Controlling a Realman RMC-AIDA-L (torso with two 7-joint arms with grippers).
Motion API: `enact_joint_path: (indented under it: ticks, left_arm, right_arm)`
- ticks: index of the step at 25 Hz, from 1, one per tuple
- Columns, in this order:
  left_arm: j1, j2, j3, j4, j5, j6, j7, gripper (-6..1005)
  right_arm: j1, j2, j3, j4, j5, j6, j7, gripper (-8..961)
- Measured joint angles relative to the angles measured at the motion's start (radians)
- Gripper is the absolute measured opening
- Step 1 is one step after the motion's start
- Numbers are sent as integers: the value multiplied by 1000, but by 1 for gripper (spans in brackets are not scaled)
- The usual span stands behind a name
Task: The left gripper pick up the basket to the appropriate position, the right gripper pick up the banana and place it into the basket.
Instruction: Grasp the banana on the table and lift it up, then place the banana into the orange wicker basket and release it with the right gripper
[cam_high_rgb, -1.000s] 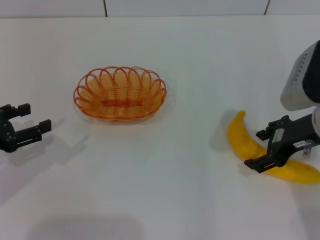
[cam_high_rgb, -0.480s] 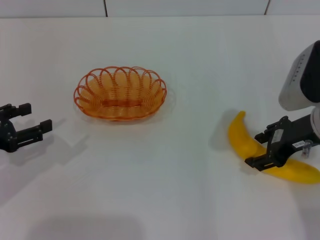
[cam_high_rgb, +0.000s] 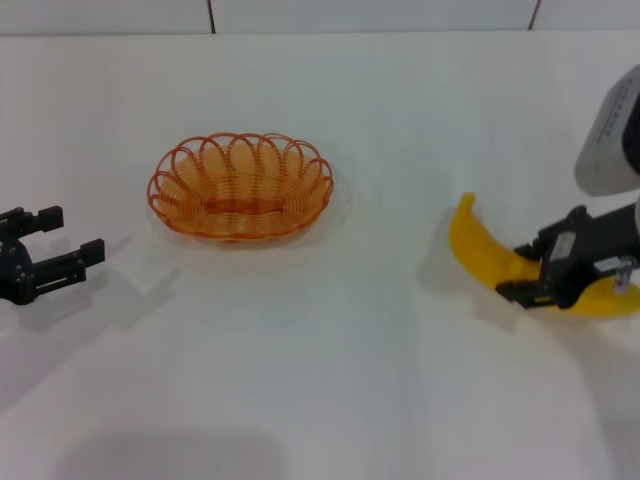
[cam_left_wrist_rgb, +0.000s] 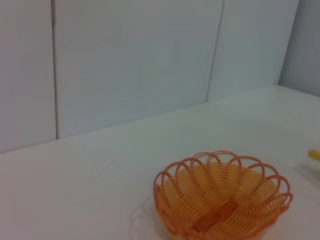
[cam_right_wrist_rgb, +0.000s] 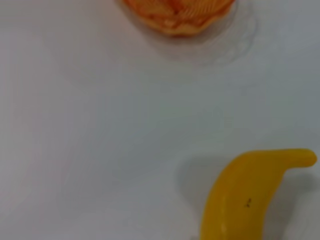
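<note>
Crosswise, banana (cam_high_rgb: 478, 251) tip toward basket (cam_high_rgb: 240, 186).

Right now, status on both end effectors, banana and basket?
Right end effector shut on banana, lifting it just off the table. Left end effector open, parked left of basket. Basket empty, path clear.

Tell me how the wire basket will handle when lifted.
The basket looks like open orange wire, so probably light and fairly stiff. Its shallow oval shape may tip if gripped at one rim loop. The left end effector waits apart, open.
</note>
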Motion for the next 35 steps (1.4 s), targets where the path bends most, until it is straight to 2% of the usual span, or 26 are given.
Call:
enact_joint_path:
  ticks: [1,7,13,21,25,30,35]
  left_arm:
    - [0,0,-1,0,0,0,0,773]
    - [0,1,-2,0,0,0,1,773]
    - [-3,1,1,0,7,-2,1,772]
    - [-21,1,7,-7,9,-3,1,773]
    - [-36,2,7,-15,17,-6,1,772]
    - [-49,1,9,-25,21,-14,2,773]
    - [-54,2,9,-35,21,-14,7,774]
  right_arm:
    - [-5,1,2,-32,9,1,-1,487]
    - [15,-1,-11,-111,87,28,-32,497]
    - [116,-1,-99,-109,141,199,-50,507]
    - [353,2,-336,154,157,503,-40,520]
    - [463,3,-416,314,206,592,-39,526]
    - [521,5,-471,427,224,648,-39,534]
    - [528,10,-486,448,229,656,-39,543]
